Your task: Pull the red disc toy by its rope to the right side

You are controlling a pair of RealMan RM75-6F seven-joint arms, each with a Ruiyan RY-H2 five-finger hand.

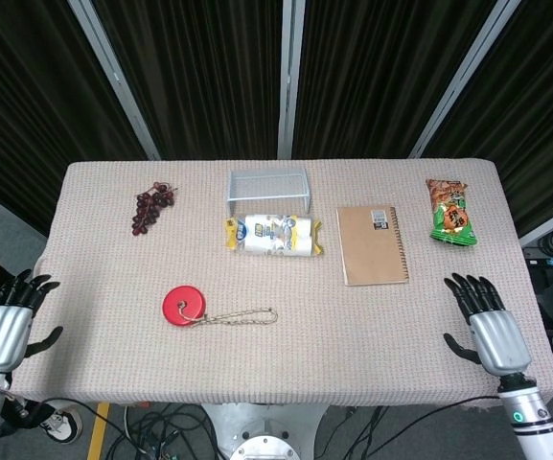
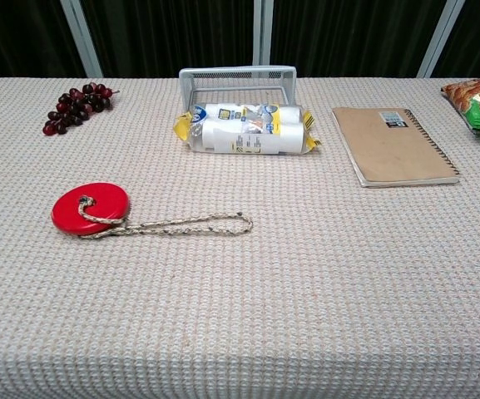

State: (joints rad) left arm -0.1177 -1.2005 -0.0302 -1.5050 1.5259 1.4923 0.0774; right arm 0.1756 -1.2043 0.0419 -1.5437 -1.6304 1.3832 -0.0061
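Your right robot hand [image 1: 487,321] is hanging over the right end of the desk [image 1: 372,355], fingers spread and holding nothing, well apart from anything you need to grip. Your left robot hand [image 1: 3,321] is sitting just off the left edge, likewise spread and empty; neither is showing in the chest view.

Moving outward, the rope [image 2: 173,224] is lying as a doubled strand running rightward, its free loop ending near the middle of the desk. It is tied to the red disc toy [image 2: 90,208], which is resting flat on the left half, nearer the front edge than the grapes [image 1: 149,209] behind it.

You are facing a long reach from the right robot hand to that loop. The rope is thin and lying flat on a textured cloth, so I judge the fingers could close on fabric or slide over the strand. A pull angled backward could be steering the disc toward the yellow-ended packet [image 1: 271,235] or the notebook [image 1: 372,244]. A jerky pull may be flipping the disc or slipping the rope free.
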